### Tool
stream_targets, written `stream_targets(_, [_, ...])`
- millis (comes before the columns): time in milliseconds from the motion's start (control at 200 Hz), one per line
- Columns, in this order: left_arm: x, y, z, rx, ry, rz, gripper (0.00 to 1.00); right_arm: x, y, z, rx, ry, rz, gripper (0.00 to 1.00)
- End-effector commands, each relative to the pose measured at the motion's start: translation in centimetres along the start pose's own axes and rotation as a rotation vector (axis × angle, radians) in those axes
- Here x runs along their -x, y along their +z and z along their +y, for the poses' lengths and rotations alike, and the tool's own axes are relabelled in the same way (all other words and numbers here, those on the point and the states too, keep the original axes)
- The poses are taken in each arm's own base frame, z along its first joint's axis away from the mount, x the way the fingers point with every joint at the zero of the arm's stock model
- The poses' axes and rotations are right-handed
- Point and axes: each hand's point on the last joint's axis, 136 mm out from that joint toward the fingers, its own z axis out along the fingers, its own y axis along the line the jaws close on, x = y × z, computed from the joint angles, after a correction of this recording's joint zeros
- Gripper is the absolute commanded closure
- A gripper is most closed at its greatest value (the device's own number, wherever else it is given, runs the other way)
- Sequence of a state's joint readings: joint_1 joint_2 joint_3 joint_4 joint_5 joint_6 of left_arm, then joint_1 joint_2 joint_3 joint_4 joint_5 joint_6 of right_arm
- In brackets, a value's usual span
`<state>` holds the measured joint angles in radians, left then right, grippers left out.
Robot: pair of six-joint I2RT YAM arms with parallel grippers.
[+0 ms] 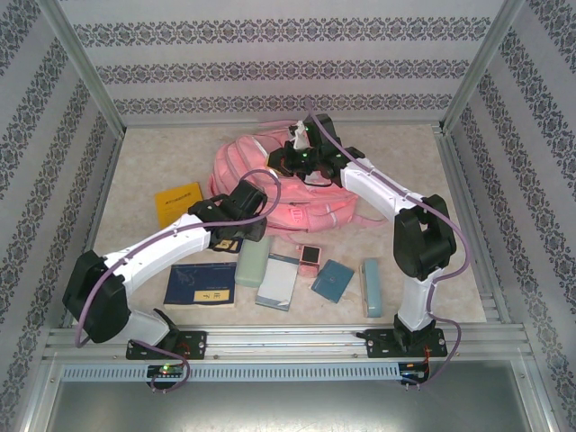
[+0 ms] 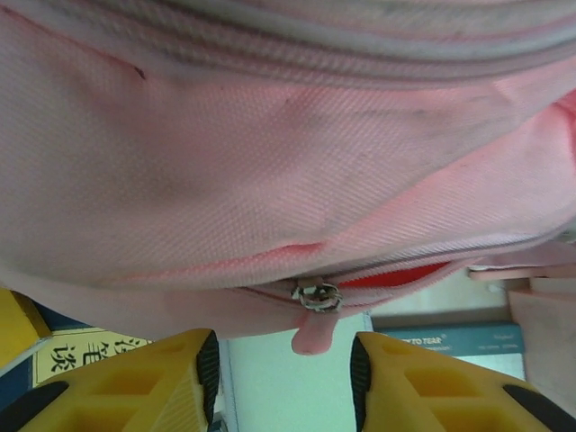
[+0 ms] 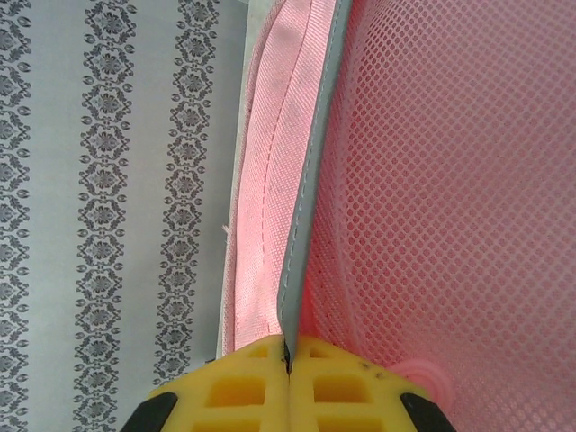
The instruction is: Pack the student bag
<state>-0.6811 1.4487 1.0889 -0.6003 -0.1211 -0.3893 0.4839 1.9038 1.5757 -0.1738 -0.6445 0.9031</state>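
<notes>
- The student bag (image 1: 301, 202), a large pink fabric backpack, lies flat on the beige mottled table (image 1: 144, 153), in the upper middle of the top view.
- The left arm starts at its base in the lower left of the top view and folds back to a black elbow at the far left. Its white forearm then slants up and right to the bag's near edge.
- The left gripper (image 2: 283, 382) shows at the bottom of its wrist view, its yellow fingers spread apart and holding nothing.
- A small metal zip pull (image 2: 315, 297) with a pink tab hangs just above the gap between them. The zip to its right is parted, with red showing inside.
- The right arm rises from its base at the lower right, bends at a black elbow, and sends its white forearm up and left over the bag's far side.
- The right gripper (image 3: 288, 360) has its yellow fingers pressed together, pinching a grey-piped edge of the bag. Pink mesh fills the right of that frame.
- Near the bag lie a yellow booklet (image 1: 178, 202), a dark blue book (image 1: 202, 286) and a pale teal case (image 1: 371, 286).
</notes>
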Motion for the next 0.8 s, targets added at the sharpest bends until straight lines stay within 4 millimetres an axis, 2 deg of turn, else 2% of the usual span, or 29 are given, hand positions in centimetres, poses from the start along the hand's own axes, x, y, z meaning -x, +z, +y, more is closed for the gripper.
stream_targets(0, [-0.2,1.4,0.1,0.038,-0.014,-0.01,0.55,2.1,-3.4,6.2,0.155,-0.079,-0.088,1.0])
stream_targets(645, [-0.4,4.3,1.1,0.263,-0.104,-0.019,0.59,1.7,-2.6,5.3,0.193,0.022,-0.084,1.0])
stream_targets(794, [-0.1,4.6,1.2,0.281,-0.109,-0.029,0.73,1.3,-2.4,5.4,0.209,0.03,-0.069,1.0])
